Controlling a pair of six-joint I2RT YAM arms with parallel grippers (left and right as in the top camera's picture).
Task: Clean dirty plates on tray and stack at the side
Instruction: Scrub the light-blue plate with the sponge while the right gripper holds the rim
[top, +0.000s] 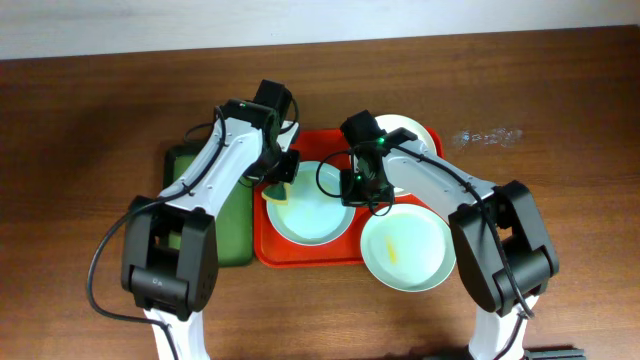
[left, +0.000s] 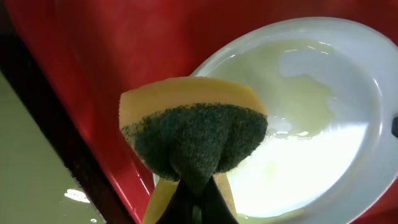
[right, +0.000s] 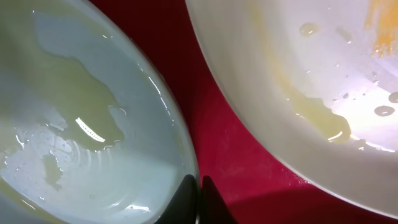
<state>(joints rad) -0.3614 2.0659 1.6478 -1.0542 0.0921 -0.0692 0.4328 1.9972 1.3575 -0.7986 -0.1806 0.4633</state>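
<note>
Mid-bench on the tray (top: 300, 255), the left gripper (left: 196, 194) clamps a sponge (left: 193, 137) tight above the blue plate (top: 310, 220), the right gripper (right: 199, 194) pinches that plate's right rim, and two white plates lie nearer the right edge.

Left arm (top: 215, 165) extends forward, wrist pitched down; left gripper (left: 196, 202) is clamped on a sponge (left: 196, 134). Right arm (top: 440, 182) reaches leftward, wrist pitched down; right gripper (right: 199, 198) fingertips nearly meet, apparently pinching the pale blue-green plate (right: 93, 124) rim
</note>
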